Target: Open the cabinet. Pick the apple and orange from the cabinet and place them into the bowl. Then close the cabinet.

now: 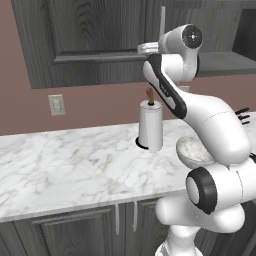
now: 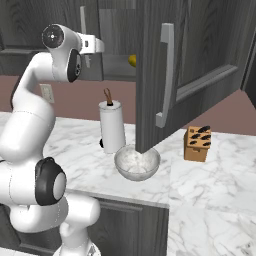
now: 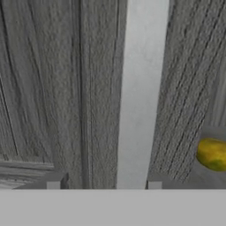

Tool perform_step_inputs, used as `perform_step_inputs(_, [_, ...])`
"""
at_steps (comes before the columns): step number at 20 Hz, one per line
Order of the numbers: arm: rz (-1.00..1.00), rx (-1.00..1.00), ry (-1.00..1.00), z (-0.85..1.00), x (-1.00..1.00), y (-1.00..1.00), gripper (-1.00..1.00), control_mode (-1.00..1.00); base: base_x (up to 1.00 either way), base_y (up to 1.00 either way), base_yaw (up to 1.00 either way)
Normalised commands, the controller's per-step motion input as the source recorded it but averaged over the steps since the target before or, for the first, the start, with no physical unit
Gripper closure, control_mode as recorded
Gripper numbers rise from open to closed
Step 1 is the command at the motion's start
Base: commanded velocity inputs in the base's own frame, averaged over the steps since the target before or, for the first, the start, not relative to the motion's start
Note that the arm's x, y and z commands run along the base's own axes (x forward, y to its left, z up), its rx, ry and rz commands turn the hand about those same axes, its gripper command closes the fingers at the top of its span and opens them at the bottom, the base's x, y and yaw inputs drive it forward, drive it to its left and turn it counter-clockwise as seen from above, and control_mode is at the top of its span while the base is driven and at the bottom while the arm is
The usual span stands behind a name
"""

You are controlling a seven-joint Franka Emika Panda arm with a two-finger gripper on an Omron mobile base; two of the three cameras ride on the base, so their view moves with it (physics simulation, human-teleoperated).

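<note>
1. The large dark grey wood-grain cabinet (image 2: pixel 200 55) hangs above the worktop with two recessed-panel doors in sight: the right door (image 2: pixel 165 75) stands swung out over the worktop, and the left door (image 1: pixel 95 35) is shut.
2. Two long vertical silver bar handles show, one on the open door (image 2: pixel 166 75) and one on the shut door (image 3: pixel 141 92).
3. The white marble worktop (image 1: pixel 65 170) carries three things: one roll, one bowl and one knife block.
4. One white paper-towel roll (image 2: pixel 112 127) stands upright on a dark base, near the wall.
5. One shallow round whitish-grey speckled bowl (image 2: pixel 137 163) sits on the worktop just beside the roll, under the lower edge of the open door; nothing can be seen in it.
6. One small tan wooden knife block (image 2: pixel 197 144) with dark handles stands to the right of the bowl, apart from it.
7. The robot's hand (image 3: pixel 103 186) is raised at the shut door's handle, its two fingertips standing apart on either side of the bar, not closed on it.
8. One small yellow-orange round fruit (image 3: pixel 212 154) sits inside the cabinet behind the open door; whether it is the apple or the orange cannot be told.
</note>
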Motion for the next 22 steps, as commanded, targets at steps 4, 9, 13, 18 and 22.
perform_step_inputs(4, [0.0, 0.0, 0.04, 0.0, 0.04, 0.0, 1.0, -1.0, 0.0, 0.0, 0.0])
perform_step_inputs(9, [0.0, 0.0, 0.0, -0.04, 0.08, 0.0, 1.0, -1.0, 0.0, 0.0, 0.0])
perform_step_inputs(13, [0.0, 0.0, -0.01, -0.08, 0.01, 0.02, 1.0, -1.0, 0.0, 0.0, 0.0])
perform_step_inputs(18, [0.0, 0.0, -0.02, -0.02, -0.15, 0.11, 1.0, -1.0, 0.0, 0.0, 0.0])
perform_step_inputs(22, [0.0, 0.0, 0.0, 0.0, -0.44, 0.11, 1.0, -1.0, 0.0, 0.0, 0.0])
